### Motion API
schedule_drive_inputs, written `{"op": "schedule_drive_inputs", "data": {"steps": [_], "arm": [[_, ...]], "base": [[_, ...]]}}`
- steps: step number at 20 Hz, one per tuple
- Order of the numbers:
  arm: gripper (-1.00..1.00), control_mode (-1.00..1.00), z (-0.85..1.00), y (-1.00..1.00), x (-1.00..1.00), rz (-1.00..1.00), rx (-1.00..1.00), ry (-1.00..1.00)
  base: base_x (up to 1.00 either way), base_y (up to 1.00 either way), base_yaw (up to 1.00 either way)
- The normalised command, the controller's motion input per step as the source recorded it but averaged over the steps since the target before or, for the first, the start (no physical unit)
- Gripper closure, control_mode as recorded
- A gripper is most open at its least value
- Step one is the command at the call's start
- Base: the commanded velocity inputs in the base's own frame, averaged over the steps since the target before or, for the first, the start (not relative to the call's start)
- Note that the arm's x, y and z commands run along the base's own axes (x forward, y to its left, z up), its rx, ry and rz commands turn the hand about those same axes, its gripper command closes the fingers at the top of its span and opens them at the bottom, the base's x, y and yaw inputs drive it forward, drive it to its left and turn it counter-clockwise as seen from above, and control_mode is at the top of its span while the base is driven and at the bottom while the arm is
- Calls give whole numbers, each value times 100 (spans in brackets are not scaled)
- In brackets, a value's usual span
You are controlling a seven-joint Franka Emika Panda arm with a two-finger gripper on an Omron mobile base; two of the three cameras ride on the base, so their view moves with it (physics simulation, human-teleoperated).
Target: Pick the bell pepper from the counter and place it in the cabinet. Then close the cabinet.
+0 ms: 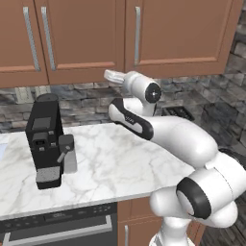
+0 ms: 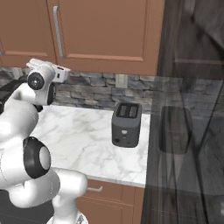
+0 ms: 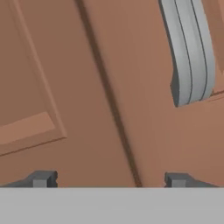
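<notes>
We see the counter from behind the arm, left and right; the hand view faces the cabinet door closely.

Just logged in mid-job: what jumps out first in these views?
The white arm fills the foreground, its open gripper raised close against the shut wooden cabinet, beside its silver handle. On the marble counter stand a black coffee machine at left and a dark toaster at right.

marble counter, coffee machine, toaster

Shut reddish-brown cabinet (silver handle)
</notes>
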Motion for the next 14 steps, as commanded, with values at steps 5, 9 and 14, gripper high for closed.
{"op": "schedule_drive_inputs", "data": {"steps": [5,9,14], "arm": [[-100,-100,-1,-19,100,0,7,25],[-100,-100,0,-18,100,0,3,24],[-100,-100,15,0,41,0,0,21]], "base": [[0,0,0],[0,0,0],[0,0,0]]}}
